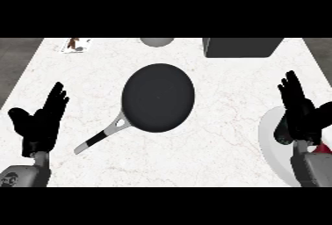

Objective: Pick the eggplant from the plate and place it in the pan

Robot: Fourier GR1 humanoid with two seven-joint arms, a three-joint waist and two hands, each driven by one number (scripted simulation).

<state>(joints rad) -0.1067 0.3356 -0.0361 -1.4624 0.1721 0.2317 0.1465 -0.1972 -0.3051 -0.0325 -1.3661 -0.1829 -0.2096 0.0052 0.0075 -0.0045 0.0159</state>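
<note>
Marble-patterned white countertop [214, 158] fills the head view, and both black hands show above it with fingers straight and spread, holding nothing. The left hand [40, 123] rests near the view's left edge, palm facing up the counter, thumb out to its left, on a grey forearm that enters from the lower left corner. The right hand [303, 115] stands near the right edge, likewise released, directly over the white plate [271, 145], whose curved rim shows just to the hand's left and below it. Tucked against the lower left side of the right palm a small dark rounded shape, apparently the eggplant [281, 134], peeks out on the plate; most of it is hidden by the hand, and whether the hand touches it cannot be told. A small red patch shows beside the right wrist, too hidden to name. Between the two hands, well apart from each, lies the black pan [158, 97], with nothing in it, its grey handle [103, 136] angling down toward the left hand. Farther beyond the hands, a grey box [241, 47], a grey bowl [156, 41] and a small patterned item [77, 44] sit along the counter's far edge.
</note>
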